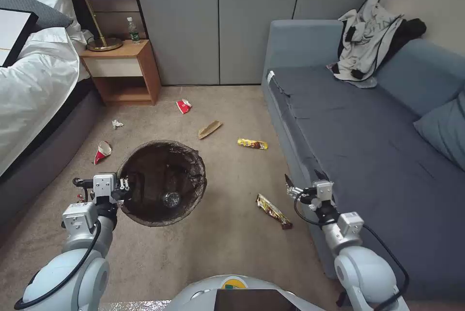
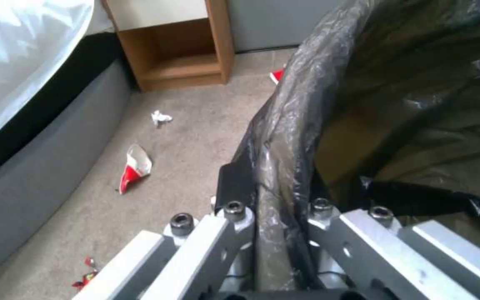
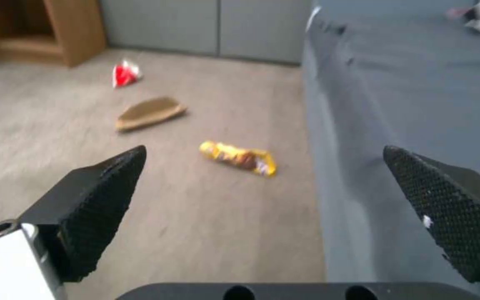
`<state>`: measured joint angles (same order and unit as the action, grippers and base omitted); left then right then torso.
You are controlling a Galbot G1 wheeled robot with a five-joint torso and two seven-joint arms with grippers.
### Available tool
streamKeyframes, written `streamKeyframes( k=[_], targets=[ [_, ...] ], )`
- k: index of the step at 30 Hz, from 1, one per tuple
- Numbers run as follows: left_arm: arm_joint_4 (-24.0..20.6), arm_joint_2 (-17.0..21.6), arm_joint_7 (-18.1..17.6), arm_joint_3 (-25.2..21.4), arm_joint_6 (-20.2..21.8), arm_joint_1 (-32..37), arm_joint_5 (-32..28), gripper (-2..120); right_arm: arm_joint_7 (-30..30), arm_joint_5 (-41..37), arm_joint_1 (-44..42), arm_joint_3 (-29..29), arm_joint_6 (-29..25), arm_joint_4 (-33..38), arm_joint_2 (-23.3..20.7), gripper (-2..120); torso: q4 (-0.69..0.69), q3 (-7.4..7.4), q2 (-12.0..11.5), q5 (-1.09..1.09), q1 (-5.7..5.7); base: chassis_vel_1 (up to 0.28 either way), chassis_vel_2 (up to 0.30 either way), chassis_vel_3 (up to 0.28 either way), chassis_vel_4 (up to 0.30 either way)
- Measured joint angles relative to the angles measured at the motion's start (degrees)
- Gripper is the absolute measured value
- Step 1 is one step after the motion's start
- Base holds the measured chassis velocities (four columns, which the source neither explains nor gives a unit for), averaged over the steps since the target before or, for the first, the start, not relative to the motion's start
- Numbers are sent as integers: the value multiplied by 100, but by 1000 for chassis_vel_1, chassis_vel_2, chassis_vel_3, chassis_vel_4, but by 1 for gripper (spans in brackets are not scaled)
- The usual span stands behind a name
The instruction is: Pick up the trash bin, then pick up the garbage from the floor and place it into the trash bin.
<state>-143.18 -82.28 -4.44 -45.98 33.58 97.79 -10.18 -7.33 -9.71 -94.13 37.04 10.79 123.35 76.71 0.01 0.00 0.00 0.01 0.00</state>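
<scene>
Beige carpet (image 1: 232,243) covers the floor. Grey panelled wardrobe doors (image 1: 218,20) line the far wall. A wooden nightstand (image 1: 123,71) carries a brass lamp (image 1: 92,6), beside a white-sheeted bed (image 1: 34,88). A blue-grey sofa (image 1: 368,146) holds crumpled clothing (image 1: 370,39).

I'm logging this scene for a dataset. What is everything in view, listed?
trash bin: 1, dark bag liner, held at rim, bottle inside
bottle: 1, clear, in bin
paper cups: 2, red-white, crushed, on carpet
tissue: 1, white, near bed
paper scrap: 1, brown, mid-floor
snack wrappers: 2, yellow, by sofa
nightstand: 1, wooden, holding lamp and a bottle
sofa: 1, blue-grey, clothes on it
bed: 1, white
left gripper: shut on bin rim
right gripper: open, at sofa edge
</scene>
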Motion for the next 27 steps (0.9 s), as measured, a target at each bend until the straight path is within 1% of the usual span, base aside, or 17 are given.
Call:
streamKeyframes(
  k=[3,4,7,8,10,17,19,21,23,26,27],
  targets=[
    [-2,1,-1,-8,12,-1,-6,4,-36,-47,200,-129,275,-144,-154,100,0,0,0,0,0,0,0,0,0],
    [-4,6,-1,-11,22,-5,-12,4,-92,-96,313,-208,463,-229,-233,100,-2,0,0,0,0,0,0,0,0],
    [-4,9,-2,-11,30,-7,-15,4,-119,-137,407,-260,587,-285,-289,100,-1,0,0,0,0,0,0,0,0],
    [-5,14,-4,-11,41,-13,-16,4,-157,-203,584,-347,743,-413,-363,100,-1,0,0,-1,0,0,0,0,0],
    [-5,16,-6,-8,44,-19,-16,4,-176,-224,675,-384,801,-495,-393,100,-1,0,0,0,0,0,0,0,0],
    [14,66,-14,11,67,-47,-15,4,-425,-431,1320,-633,1247,-1276,-633,100,-1,0,0,0,0,0,0,0,0],
    [15,73,-14,11,71,-51,-17,4,-445,-451,1398,-668,1276,-1375,-661,100,-1,0,0,0,0,0,0,0,0],
    [11,76,-18,10,83,-62,-20,4,-481,-584,1589,-777,1446,-1591,-750,100,-1,0,0,0,0,0,0,0,0],
    [8,73,-20,10,87,-64,-21,4,-488,-675,1655,-821,1545,-1644,-786,100,-1,0,0,0,0,0,0,0,0],
    [0,66,-24,18,97,-66,-23,4,-474,-1067,1861,-966,1932,-1805,-861,100,-1,0,0,0,0,0,0,0,0],
    [0,66,-24,18,97,-66,-23,4,-474,-1067,1861,-966,1932,-1805,-861,100,-1,0,0,0,0,0,0,0,0]
  ],
)
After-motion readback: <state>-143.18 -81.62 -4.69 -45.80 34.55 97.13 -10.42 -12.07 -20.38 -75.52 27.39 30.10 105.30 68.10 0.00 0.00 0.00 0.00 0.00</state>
